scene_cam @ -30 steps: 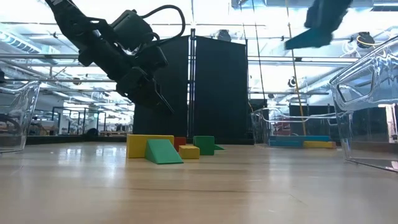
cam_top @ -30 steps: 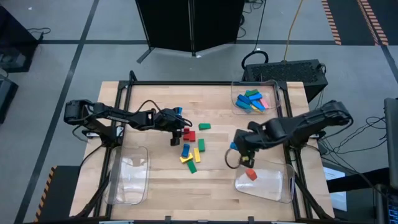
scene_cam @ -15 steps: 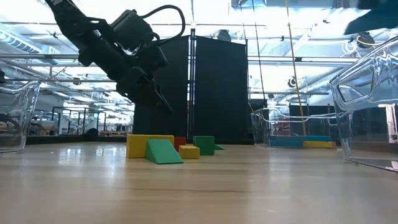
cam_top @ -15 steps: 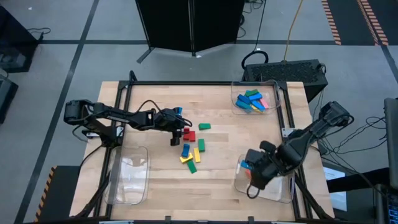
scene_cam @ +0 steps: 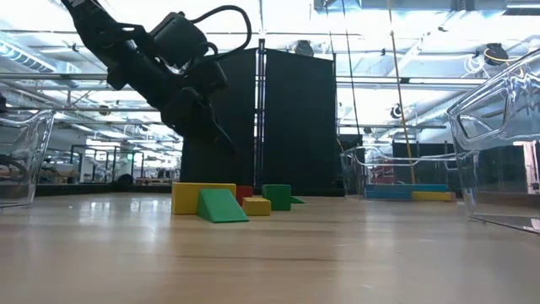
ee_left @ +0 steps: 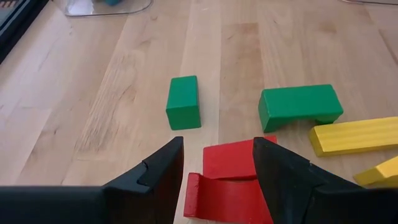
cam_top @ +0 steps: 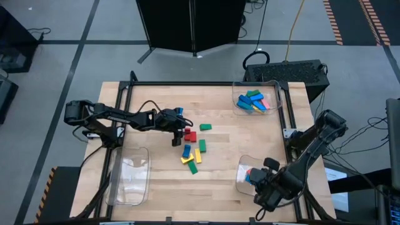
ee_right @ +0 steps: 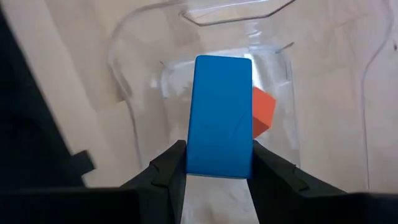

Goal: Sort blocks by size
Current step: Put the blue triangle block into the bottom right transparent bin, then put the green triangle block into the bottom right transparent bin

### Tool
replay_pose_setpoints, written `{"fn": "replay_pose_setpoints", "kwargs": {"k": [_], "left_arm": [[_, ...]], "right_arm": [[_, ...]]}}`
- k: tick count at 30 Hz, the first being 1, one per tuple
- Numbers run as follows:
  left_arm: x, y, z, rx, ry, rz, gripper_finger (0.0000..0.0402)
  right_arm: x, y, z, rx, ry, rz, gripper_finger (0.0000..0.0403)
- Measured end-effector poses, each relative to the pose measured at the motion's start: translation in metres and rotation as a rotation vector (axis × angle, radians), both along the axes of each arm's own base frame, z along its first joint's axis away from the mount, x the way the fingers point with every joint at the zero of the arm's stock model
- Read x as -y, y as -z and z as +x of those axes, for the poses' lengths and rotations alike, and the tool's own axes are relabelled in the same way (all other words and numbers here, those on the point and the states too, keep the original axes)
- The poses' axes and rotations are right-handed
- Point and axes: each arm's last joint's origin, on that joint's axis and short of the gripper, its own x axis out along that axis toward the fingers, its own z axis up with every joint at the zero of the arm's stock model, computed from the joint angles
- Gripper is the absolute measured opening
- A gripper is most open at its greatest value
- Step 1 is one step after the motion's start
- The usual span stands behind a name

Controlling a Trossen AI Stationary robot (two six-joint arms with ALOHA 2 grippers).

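Observation:
Loose blocks lie mid-table: two red ones (ee_left: pixel 231 163), a small green one (ee_left: pixel 184 102), a longer green one (ee_left: pixel 300 107) and yellow ones (ee_left: pixel 354 135). My left gripper (cam_top: pixel 178 135) hangs open over the red blocks, one finger on either side, above the table in the low view (scene_cam: pixel 221 139). My right gripper (cam_top: pixel 255 181) is shut on a blue block (ee_right: pixel 221 115) over the near right clear tray (cam_top: pixel 284 187), where an orange-red block (ee_right: pixel 263 112) lies. My right gripper pinches the blue block's two long sides (ee_right: pixel 194 152) between its two fingers, at the end nearest the wrist. The fingers point down from above and lie along the block. The block sticks out past the fingertips, lifted clear above the tray's floor.
A clear tray (cam_top: pixel 275 92) at the far right holds several blue, green, pink and yellow blocks. Another clear tray (cam_top: pixel 128 178) stands at the near left. A black frame runs along the table's edges.
My right gripper has carried the blue block from the table's middle right toward the near edge and now holds it over the near right tray. It has stayed shut on the block.

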Motion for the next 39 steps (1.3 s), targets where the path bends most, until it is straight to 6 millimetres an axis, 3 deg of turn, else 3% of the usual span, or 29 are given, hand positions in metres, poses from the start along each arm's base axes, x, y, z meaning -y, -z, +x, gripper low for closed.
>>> {"fn": "replay_pose_setpoints", "kwargs": {"k": [8,16,22,31,39], "left_arm": [[0.0,0.0,0.0,0.004,0.001,0.0,0.0194],[0.0,-0.001,0.001,0.009,-0.001,-0.001,0.0194],[0.0,-0.001,0.001,0.009,-0.001,-0.001,0.0194],[0.0,-0.001,0.001,0.013,-0.001,0.0,0.0194],[0.0,-0.001,0.001,0.016,0.0,0.002,0.0194]], "right_arm": [[-0.018,0.032,0.004,-0.149,-0.024,-0.021,0.013],[-0.027,0.049,0.003,-0.189,-0.024,-0.058,0.013],[-0.016,0.07,-0.008,-0.243,0.053,-0.043,0.013],[0.002,0.096,-0.023,-0.171,0.128,0.074,0.0133],[0.006,0.099,-0.028,-0.188,0.199,0.124,0.0205]]}}
